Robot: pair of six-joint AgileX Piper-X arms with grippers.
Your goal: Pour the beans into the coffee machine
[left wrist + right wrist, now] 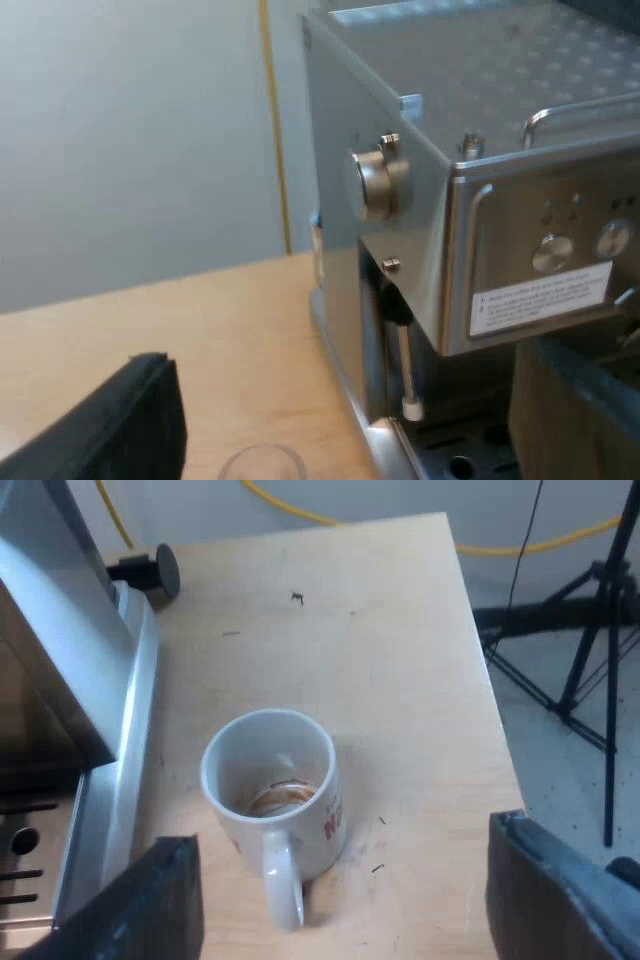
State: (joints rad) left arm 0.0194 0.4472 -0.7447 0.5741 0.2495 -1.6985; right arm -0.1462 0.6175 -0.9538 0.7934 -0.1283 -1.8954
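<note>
Light wooden tabletop (400, 660): espresso machine (480, 150); white mug (275, 800), brown residue inside, upright beside the machine's base. Left gripper (340, 390) spread wide, empty; right gripper (342, 835) spread wide over mug, empty.

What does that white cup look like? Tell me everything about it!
The white ceramic mug stands upright on the light wooden table, close beside the silver espresso machine but apart from it. Inside, a brown ring stains the bottom. Red print marks its side, near its curved handle. Only the table touches it.
</note>
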